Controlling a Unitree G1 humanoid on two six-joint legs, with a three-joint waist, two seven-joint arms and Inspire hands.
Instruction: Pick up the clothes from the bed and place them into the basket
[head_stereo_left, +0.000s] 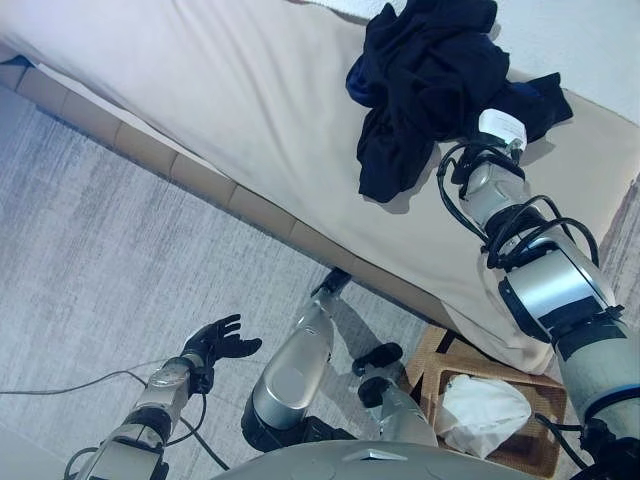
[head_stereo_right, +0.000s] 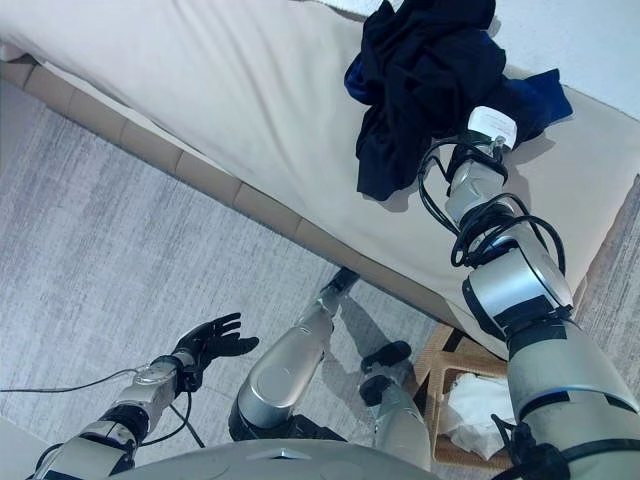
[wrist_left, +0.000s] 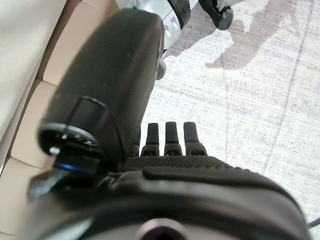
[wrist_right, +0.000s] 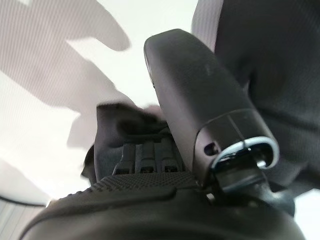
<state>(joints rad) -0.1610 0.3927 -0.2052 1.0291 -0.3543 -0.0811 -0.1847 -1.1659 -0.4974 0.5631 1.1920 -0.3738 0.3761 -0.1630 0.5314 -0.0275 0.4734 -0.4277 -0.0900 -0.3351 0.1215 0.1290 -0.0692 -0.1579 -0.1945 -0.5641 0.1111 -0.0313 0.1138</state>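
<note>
Nearest, the left hand (head_stereo_left: 216, 340) hangs over the floor, fingers relaxed. The basket (head_stereo_left: 545, 448) holds a white cloth (head_stereo_left: 482, 408). Farther, the right hand (wrist_right: 150, 165) is at the dark clothes (head_stereo_left: 430, 70) on the bed (head_stereo_left: 230, 90) — fingers spread open.

Silver-grey arms — dark hands, black cables

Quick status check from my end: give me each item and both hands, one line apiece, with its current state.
dark clothes: bunched in a heap on the bed, not lifted.
bed: cover flat and smooth beside the heap.
basket: on the floor by the bed, white cloth already inside.
right hand: at the heap, fingers spread open.
left hand: open, empty, low over the floor.
</note>
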